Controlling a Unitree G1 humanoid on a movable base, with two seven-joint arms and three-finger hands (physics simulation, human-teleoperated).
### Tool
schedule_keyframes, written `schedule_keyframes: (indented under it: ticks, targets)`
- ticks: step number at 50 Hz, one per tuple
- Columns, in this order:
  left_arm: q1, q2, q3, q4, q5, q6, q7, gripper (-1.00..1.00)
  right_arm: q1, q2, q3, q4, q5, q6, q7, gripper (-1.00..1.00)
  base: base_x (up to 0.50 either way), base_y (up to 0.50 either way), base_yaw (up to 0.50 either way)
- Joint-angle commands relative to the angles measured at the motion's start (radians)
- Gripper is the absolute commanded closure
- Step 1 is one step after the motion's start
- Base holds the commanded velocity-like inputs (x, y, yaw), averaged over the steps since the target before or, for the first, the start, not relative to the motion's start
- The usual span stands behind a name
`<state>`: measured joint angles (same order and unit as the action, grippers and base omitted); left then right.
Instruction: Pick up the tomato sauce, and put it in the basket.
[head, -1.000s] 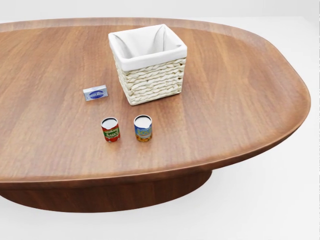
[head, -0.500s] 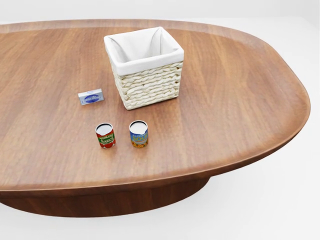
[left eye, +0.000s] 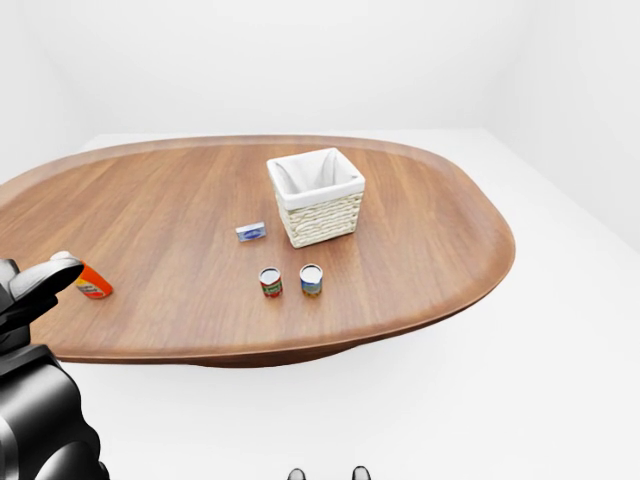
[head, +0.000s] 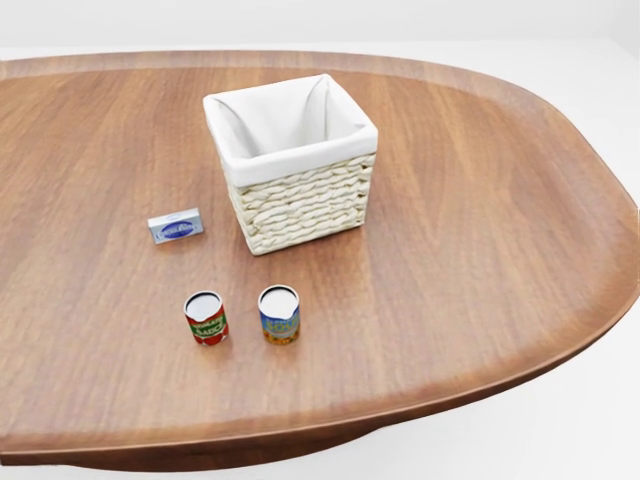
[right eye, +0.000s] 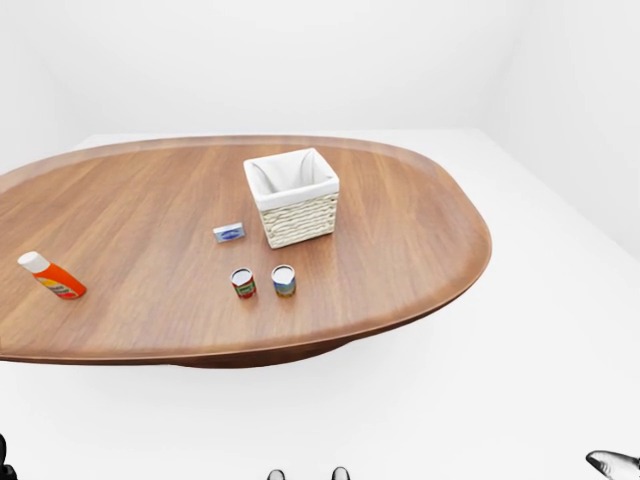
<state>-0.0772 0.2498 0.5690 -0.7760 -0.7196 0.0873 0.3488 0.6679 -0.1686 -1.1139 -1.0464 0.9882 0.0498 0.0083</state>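
Camera moved closer; tomato sauce (head: 205, 318) and basket (head: 300, 200) loom larger.

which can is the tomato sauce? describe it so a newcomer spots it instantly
Start at the woven basket with the white liner on the wooden table. Below it in the head view two small cans stand upright side by side. The tomato sauce is the left one, with a red label; its neighbour is blue and yellow.

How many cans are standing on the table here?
2. The tomato sauce can stands below the basket in the head view; the blue-labelled can stands just right of it. None appears hidden.
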Motion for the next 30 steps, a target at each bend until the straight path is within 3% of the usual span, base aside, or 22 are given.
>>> schedule_keyframes:
  ticks: [1,12,30]
  targets:
    - [-0.001,0.001,0.002,-0.003,-0.003,0.0,0.004,-1.0,0.007,-0.004,0.016,-0.001,-0.022,-0.01,-0.005,-1.0,0.27,0.18,0.0]
    - [-0.003,0.002,-0.001,-0.004,-0.003,0.0,0.005,-1.0,-0.002,-0.004,0.011,-0.001,-0.018,-0.002,-0.003,-1.0,0.27,0.18,0.0]
    - [-0.002,0.0,-0.004,0.001,0.002,0.0,-0.001,-1.0,0.009,-0.013,0.032,-0.001,-0.026,-0.017,-0.014,-1.0,0.24,0.07,0.0]
